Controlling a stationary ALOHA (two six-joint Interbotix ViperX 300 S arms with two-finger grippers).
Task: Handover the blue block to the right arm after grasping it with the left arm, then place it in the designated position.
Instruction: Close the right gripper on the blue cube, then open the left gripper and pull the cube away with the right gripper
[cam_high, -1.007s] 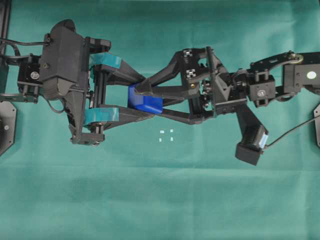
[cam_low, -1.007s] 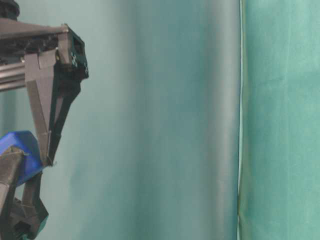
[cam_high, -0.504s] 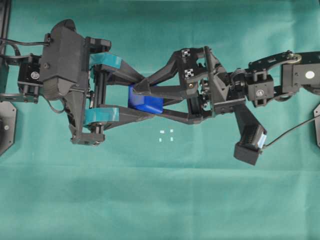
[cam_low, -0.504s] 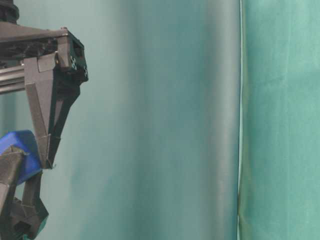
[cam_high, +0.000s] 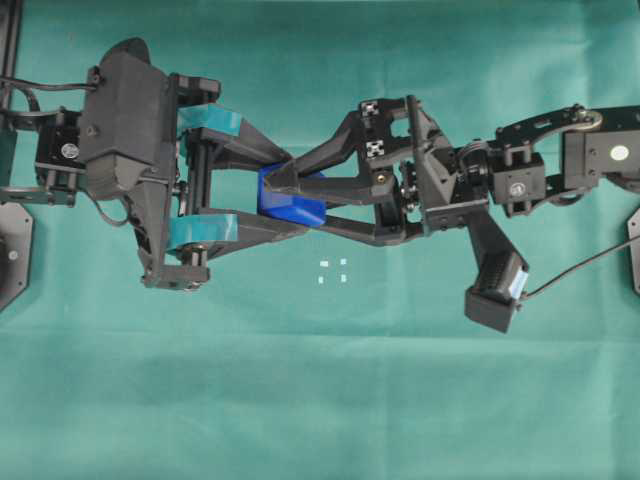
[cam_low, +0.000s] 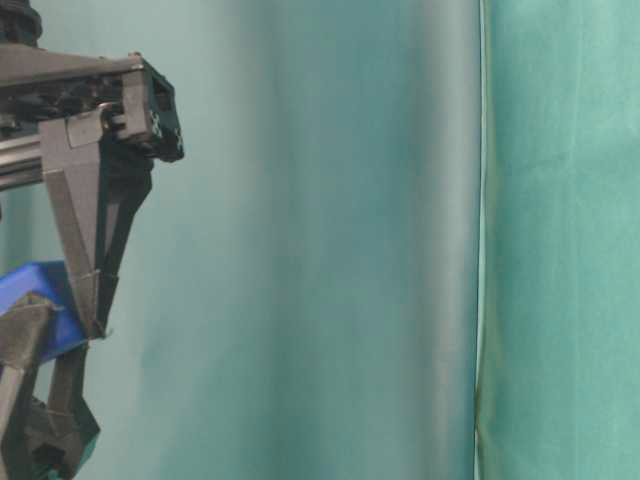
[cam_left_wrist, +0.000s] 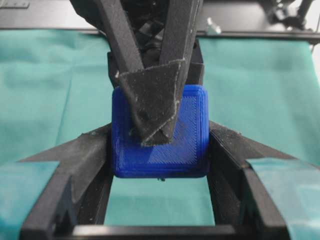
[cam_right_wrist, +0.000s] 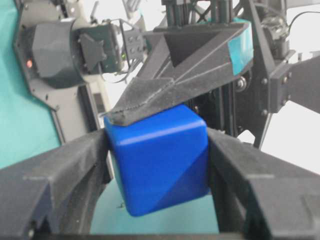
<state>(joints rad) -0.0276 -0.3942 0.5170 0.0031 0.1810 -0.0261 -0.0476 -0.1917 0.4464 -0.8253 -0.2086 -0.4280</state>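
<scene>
The blue block (cam_high: 291, 203) is held above the green cloth (cam_high: 320, 400), between the two arms where they meet near the middle of the overhead view. The left gripper (cam_high: 292, 196), its fingers wrapped in teal tape bands (cam_high: 207, 121), is partly closed and clamps the cube from two opposite sides; the left wrist view shows both black fingers pressed flat against the block's flanks. The right gripper (cam_high: 283, 197), with plain black fingers, reaches in from the opposite side and straddles the same cube across its other pair of faces. In the right wrist view its fingers (cam_right_wrist: 60, 165) sit right at the block's sides, seemingly touching, though whether they grip firmly cannot be told. In the table-level view only a corner of the block shows at the left edge, beside a dark finger. The designated position (cam_high: 333, 271), four tiny white marks in a square, lies on the cloth near the block, just toward the bottom of the overhead view and uncovered.
</scene>
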